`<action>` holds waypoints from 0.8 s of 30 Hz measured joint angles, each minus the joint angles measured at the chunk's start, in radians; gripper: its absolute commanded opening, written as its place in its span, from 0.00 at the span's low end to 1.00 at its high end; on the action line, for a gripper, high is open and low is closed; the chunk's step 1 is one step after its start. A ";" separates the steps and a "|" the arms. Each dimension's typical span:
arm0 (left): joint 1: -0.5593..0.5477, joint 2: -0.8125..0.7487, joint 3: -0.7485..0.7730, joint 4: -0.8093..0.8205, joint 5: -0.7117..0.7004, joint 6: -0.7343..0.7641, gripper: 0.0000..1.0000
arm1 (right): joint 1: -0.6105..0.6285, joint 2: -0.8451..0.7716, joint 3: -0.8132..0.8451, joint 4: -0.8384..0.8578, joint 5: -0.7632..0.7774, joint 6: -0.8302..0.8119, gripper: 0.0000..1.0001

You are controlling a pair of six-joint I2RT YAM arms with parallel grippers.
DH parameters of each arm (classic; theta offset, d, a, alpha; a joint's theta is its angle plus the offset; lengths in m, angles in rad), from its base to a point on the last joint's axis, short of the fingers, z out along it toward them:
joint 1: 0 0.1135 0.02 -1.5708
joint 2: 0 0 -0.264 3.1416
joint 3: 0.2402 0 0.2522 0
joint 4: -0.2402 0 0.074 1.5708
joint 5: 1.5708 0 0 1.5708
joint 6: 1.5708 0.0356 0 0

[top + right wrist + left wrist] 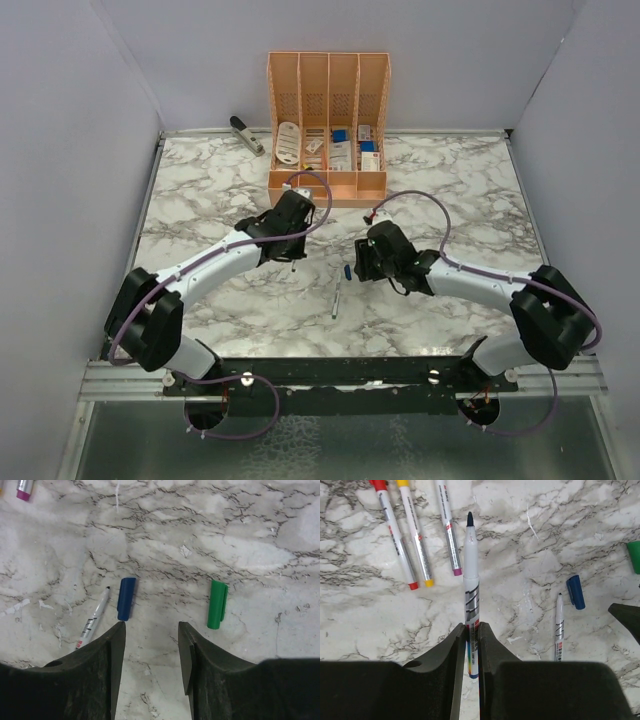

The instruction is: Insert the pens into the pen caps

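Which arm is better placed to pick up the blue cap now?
Right. The right end effector is open and empty, with the blue cap just ahead of it. The left end effector is shut on a pen.

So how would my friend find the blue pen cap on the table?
Look at the white marble table, then at the right arm's black claw. Just ahead of one fingertip lies the short dark blue plastic pen cap, beside a thin white uncapped pen. The short green plastic cap nearby differs only in colour.
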 measured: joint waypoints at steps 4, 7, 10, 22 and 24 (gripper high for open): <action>0.033 -0.037 -0.010 0.005 -0.004 0.000 0.00 | 0.000 0.042 0.039 0.018 -0.032 -0.018 0.48; 0.053 -0.041 -0.022 0.005 -0.004 -0.002 0.00 | 0.000 0.067 0.056 0.022 -0.052 -0.032 0.48; 0.064 -0.042 -0.036 0.004 -0.004 -0.003 0.00 | 0.003 0.093 0.068 0.023 -0.068 -0.043 0.48; 0.071 -0.042 -0.042 0.005 -0.004 -0.007 0.00 | 0.014 0.152 0.080 0.021 -0.093 -0.058 0.47; 0.071 -0.042 -0.042 0.005 -0.004 -0.007 0.00 | 0.014 0.172 0.089 0.019 -0.093 -0.058 0.47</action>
